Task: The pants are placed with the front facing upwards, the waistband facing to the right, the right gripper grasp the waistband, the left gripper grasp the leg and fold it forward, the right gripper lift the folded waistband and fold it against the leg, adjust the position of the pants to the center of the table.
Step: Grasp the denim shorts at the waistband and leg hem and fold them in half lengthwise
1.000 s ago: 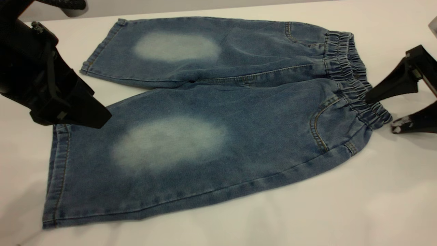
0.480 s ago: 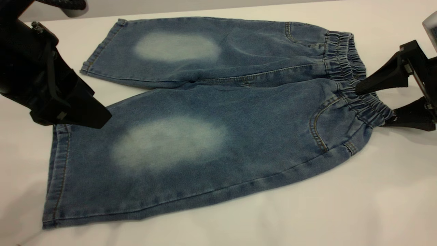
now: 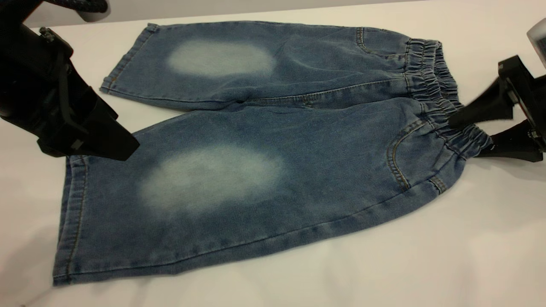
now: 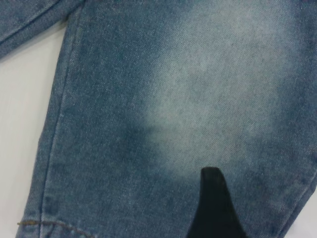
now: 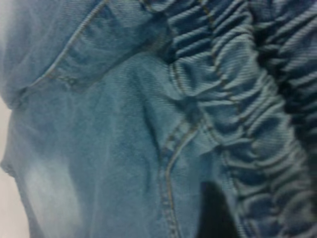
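The pants (image 3: 264, 140) lie flat on the white table (image 3: 426, 256), front up, with both legs pointing left. The waistband (image 3: 431, 81) is at the right. My right gripper (image 3: 467, 137) is at the near end of the waistband (image 5: 237, 99). Its upper finger (image 3: 477, 111) presses on top of the band and its lower finger (image 3: 509, 147) reaches under the band's end, so the band is between them but not yet pinched. One dark finger (image 5: 214, 213) shows on the denim beside the gathers. My left gripper (image 3: 123, 147) hovers over the far hem corner of the near leg (image 4: 148, 124).
Bare table runs along the front and right of the pants. The table's far edge (image 3: 256, 15) lies just behind the far leg. A pale grey part of the right arm (image 3: 538, 36) sits at the right border.
The right gripper slid left onto the waistband's near end. Its upper finger then came down, narrowing the gap onto the band. The left gripper and the pants have not moved.
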Controlling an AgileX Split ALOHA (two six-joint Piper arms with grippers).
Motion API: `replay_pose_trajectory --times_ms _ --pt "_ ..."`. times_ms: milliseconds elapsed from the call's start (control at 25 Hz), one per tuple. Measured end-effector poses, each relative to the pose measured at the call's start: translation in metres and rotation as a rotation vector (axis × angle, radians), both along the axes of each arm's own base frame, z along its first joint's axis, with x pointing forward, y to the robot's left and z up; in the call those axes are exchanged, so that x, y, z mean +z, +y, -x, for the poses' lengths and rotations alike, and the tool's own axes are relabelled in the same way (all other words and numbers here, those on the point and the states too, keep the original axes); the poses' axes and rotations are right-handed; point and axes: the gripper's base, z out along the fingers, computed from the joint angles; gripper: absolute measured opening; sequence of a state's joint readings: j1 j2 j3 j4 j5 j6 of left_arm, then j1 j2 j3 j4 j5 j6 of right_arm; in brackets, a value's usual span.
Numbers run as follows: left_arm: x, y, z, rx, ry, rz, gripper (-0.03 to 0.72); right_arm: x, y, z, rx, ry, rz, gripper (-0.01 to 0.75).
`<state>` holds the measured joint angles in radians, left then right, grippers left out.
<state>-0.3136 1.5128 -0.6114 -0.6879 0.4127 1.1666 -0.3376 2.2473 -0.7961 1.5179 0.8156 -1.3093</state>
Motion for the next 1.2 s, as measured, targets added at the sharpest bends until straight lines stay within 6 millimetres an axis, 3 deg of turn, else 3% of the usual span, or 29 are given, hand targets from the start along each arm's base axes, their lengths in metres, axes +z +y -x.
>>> replay_pose_trajectory --times_ms 240,360,680,880,1200 --pt "-0.010 0.000 -0.003 0.008 0.021 -0.019 0.452 -0.001 0.001 0.001 0.011 0.002 -0.004 0.104" --pt "-0.022 0.000 -0.006 0.012 0.052 -0.039 0.452 0.001 0.002 0.000 0.009 -0.005 -0.027 0.036" --pt "-0.054 0.000 -0.003 -0.078 0.173 -0.092 0.452 0.004 0.003 -0.002 -0.017 -0.017 -0.058 0.034" --pt "-0.057 0.002 0.009 -0.201 0.258 -0.130 0.452 0.007 0.005 -0.003 -0.016 -0.029 -0.091 0.034" --pt "-0.055 0.016 0.018 -0.155 0.362 -0.272 0.452 0.007 0.005 -0.004 -0.034 -0.035 -0.102 0.034"
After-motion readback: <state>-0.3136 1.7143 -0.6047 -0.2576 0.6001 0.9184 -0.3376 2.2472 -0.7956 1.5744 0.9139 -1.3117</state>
